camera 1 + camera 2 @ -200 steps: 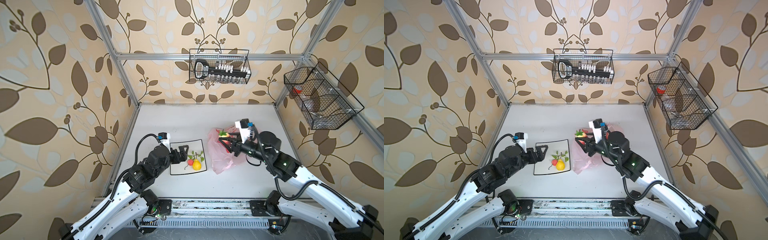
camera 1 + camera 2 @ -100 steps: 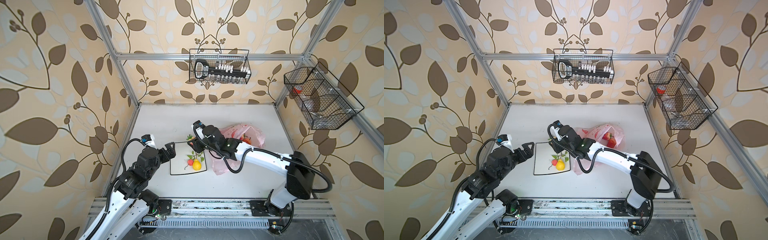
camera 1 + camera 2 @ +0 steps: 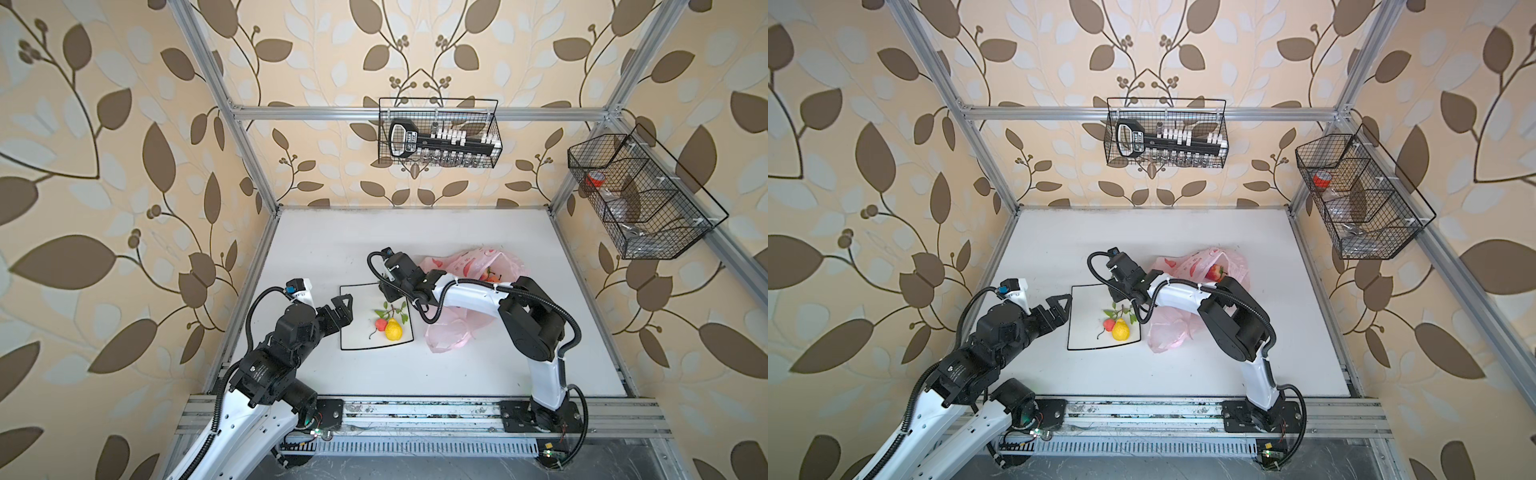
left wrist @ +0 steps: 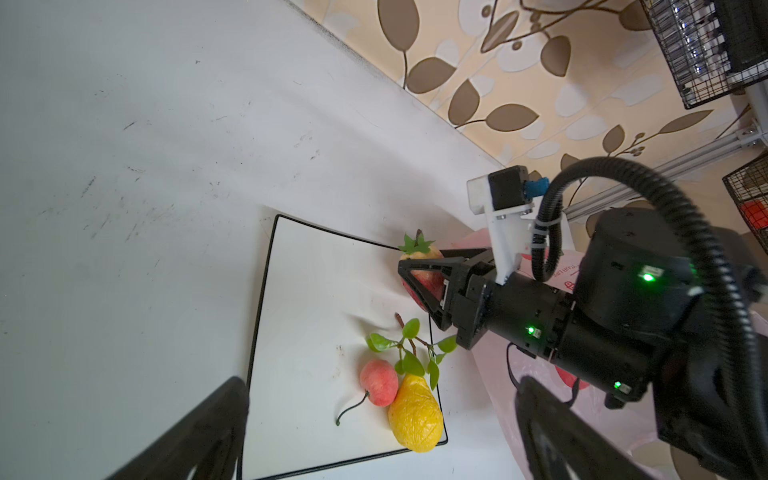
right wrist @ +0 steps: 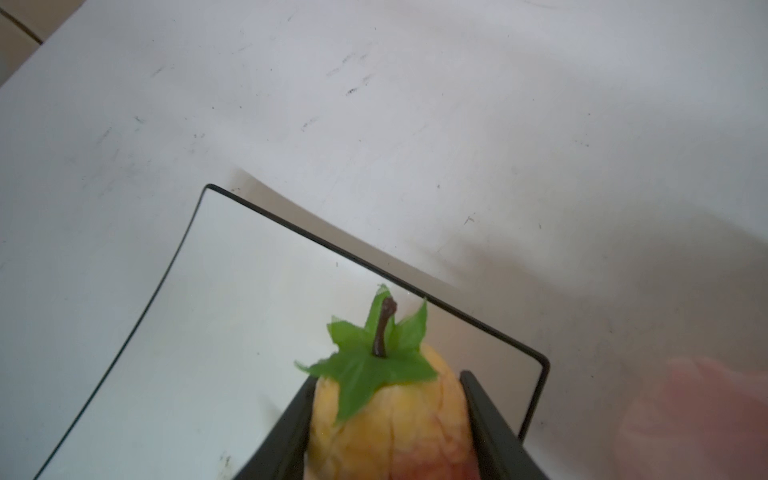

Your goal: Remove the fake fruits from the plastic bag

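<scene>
Fruit comes first, taken outward from the plate point(image 3: 360, 302), a square white one with a black rim on the table point(image 3: 415, 374).

At the plate's left edge the left gripper point(image 3: 348, 309) hovers with its jaws spread wide and nothing between them.

On the plate's near half a yellow pear point(image 3: 393, 331) and a small red fruit point(image 3: 380, 324) lie touching, with a leafy sprig point(image 4: 411, 353) just beyond them.

Over the plate's far right corner the right gripper point(image 4: 419, 266) is clamped on a strawberry point(image 5: 386, 424). One finger sits on each flank of its belly, and the stem and green leaves poke out in front. I cannot tell whether the strawberry is touching the plate or hanging just above it.

The plastic bag point(image 3: 446, 337) lies slumped on the table just beside the plate's right edge and runs away towards the far side. A red fruit point(image 3: 1214, 272) shows through the film at that far end.

My reading is that these fruits are hollow moulded plastic, so they are light, stiff and glossy enough to squirt out of a pinch. The place to hold one is across its widest part, as on the strawberry. The stem and cloth leaves would probably bend or tear off.

The bag is thin, limp and crinkly. It will likely cling to a fruit and drag along with it, so the free gripper may need to pin or lift a handle loop.
</scene>
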You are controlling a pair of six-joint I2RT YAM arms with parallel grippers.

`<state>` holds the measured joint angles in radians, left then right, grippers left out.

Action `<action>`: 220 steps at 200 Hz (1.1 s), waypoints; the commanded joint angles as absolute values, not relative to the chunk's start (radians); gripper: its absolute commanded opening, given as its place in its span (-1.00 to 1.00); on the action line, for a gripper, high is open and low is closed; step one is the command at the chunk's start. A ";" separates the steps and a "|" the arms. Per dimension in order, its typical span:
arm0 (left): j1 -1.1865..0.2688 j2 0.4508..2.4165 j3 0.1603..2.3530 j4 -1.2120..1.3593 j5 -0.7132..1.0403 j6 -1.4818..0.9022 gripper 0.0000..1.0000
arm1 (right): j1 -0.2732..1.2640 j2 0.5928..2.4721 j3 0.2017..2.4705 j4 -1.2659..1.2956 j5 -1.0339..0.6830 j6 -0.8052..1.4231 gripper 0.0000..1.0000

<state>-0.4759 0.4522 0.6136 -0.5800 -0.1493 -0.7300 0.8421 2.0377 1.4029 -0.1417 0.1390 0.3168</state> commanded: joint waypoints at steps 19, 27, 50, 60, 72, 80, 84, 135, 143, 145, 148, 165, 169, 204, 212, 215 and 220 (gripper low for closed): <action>-0.468 0.474 0.616 -0.532 -0.060 -0.710 0.98 | 0.847 2.075 1.432 -0.150 0.132 0.305 -0.16; -0.468 0.481 0.621 -0.519 -0.040 -0.705 0.98 | 0.846 2.079 1.430 -0.148 0.133 0.304 -0.14; -0.468 0.514 0.648 -0.499 0.009 -0.680 0.98 | 0.844 2.100 1.433 -0.150 0.131 0.300 -0.05; -0.468 0.528 0.661 -0.499 0.023 -0.667 0.98 | 0.845 2.101 1.431 -0.151 0.128 0.300 0.02; -0.468 0.541 0.673 -0.497 0.042 -0.654 0.98 | 0.845 2.098 1.430 -0.149 0.123 0.302 0.12; -0.468 0.548 0.678 -0.492 0.053 -0.647 0.98 | 0.845 2.093 1.430 -0.149 0.120 0.301 0.19; -0.468 0.551 0.679 -0.490 0.058 -0.645 0.98 | 0.844 2.089 1.431 -0.148 0.120 0.302 0.22; -0.468 0.589 0.708 -0.468 0.125 -0.596 0.98 | 0.844 1.983 1.429 -0.144 0.076 0.294 0.49; -0.468 0.596 0.711 -0.457 0.153 -0.581 0.98 | 0.845 1.961 1.430 -0.144 0.064 0.292 0.50; -0.468 0.598 0.712 -0.454 0.162 -0.576 0.98 | 0.845 1.955 1.430 -0.144 0.060 0.292 0.51; -0.468 0.601 0.714 -0.447 0.179 -0.566 0.98 | 0.845 1.944 1.429 -0.143 0.057 0.291 0.51; -0.468 0.631 0.725 -0.418 0.254 -0.545 0.97 | 0.845 1.871 1.420 -0.143 0.039 0.290 0.53; -0.468 0.641 0.729 -0.415 0.267 -0.542 0.96 | 0.844 1.858 1.418 -0.143 0.038 0.289 0.53; -0.476 0.731 0.757 -0.356 0.408 -0.518 0.91 | 0.833 1.644 1.331 -0.143 0.060 0.284 0.52; -0.489 0.750 0.766 -0.345 0.424 -0.510 0.91 | 0.824 1.584 1.297 -0.148 0.075 0.284 0.51; -0.497 0.757 0.770 -0.341 0.427 -0.506 0.91 | 0.821 1.560 1.284 -0.150 0.083 0.286 0.51; -0.514 0.768 0.778 -0.336 0.428 -0.497 0.91 | 0.813 1.520 1.260 -0.158 0.095 0.288 0.50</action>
